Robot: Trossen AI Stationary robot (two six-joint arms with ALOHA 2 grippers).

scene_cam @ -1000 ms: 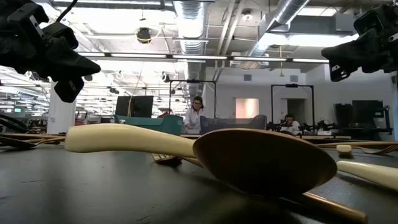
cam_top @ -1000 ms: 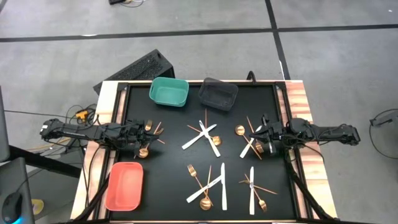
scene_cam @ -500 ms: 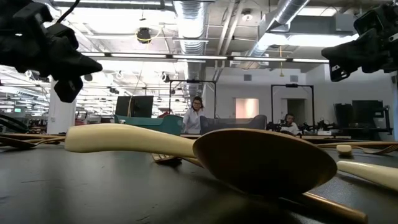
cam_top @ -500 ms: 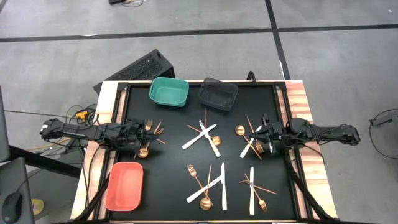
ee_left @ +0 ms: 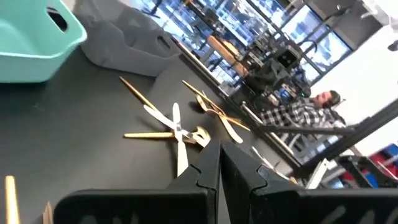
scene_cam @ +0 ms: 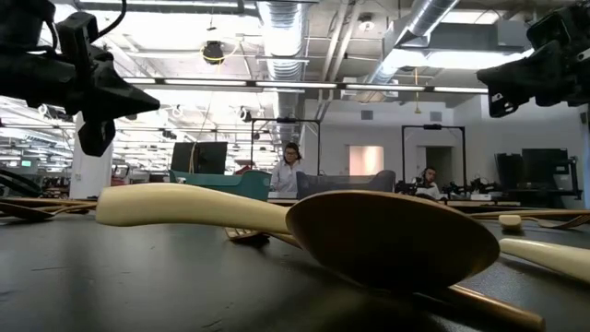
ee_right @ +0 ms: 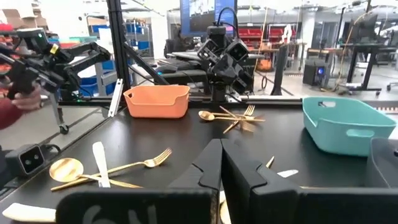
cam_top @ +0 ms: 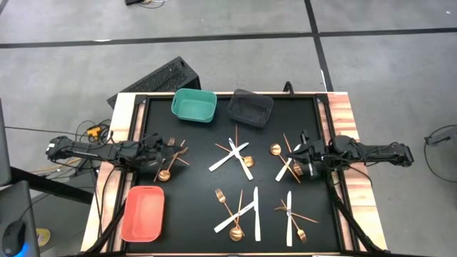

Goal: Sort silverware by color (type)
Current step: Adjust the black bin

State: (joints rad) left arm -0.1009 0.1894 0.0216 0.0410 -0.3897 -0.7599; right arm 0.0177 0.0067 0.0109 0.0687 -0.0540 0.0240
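Two arms poised over scattered silverware (cam_top: 235, 157) on the dark worktop (cam_top: 200, 193).
Left tool (cam_top: 168, 148) hovers clenched and empty above gold cutlery; right tool (cam_top: 301, 158), likewise clenched, hangs near a white knife (cam_top: 283, 168).

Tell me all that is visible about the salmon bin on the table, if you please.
The salmon bin is a shallow rectangular tray with rounded corners, plastic by its look, and nothing shows inside it. It sits upright at the near left corner of the black mat, its outer edge close to the mat's border. No utensil touches it in the high view. The right wrist view shows its side wall with a rolled rim and a handle cut-out at one end.
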